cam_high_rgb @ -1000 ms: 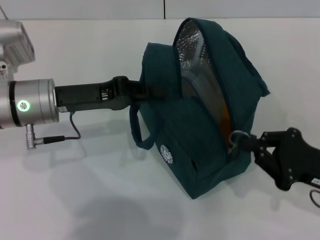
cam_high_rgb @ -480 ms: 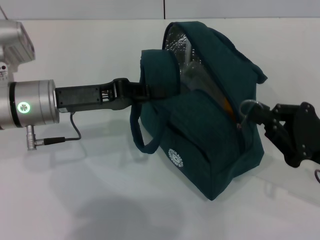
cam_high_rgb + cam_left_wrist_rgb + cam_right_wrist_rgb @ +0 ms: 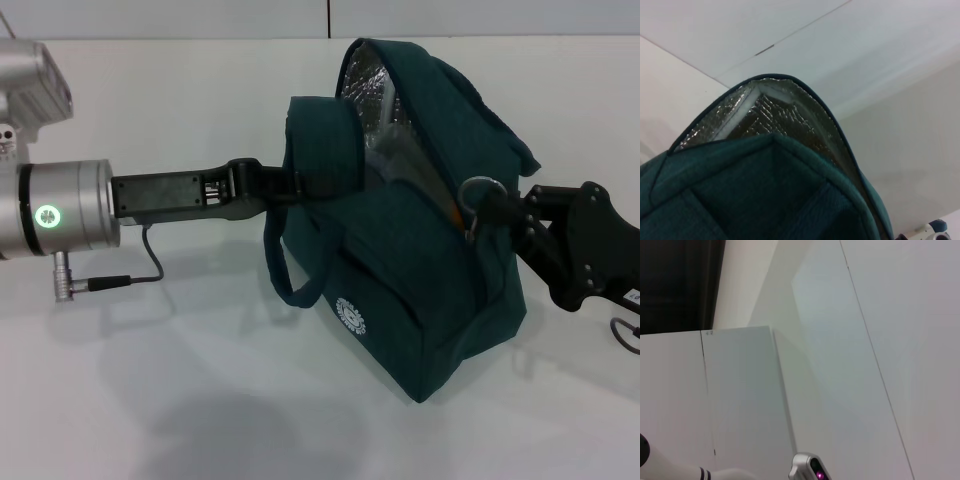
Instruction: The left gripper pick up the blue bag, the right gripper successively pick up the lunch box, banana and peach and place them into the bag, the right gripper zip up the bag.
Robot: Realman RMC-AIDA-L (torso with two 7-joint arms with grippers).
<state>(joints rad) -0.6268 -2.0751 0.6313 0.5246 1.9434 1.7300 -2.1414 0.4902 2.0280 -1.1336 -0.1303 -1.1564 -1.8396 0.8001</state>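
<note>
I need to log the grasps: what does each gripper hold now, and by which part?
The left gripper holds the blue bag by one handle. The right gripper holds its ring zipper pull.

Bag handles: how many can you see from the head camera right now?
2. One handle is bunched at the left end effector on the bag's near upper side; the other handle lies along the bag's far side. No others visible.
</note>
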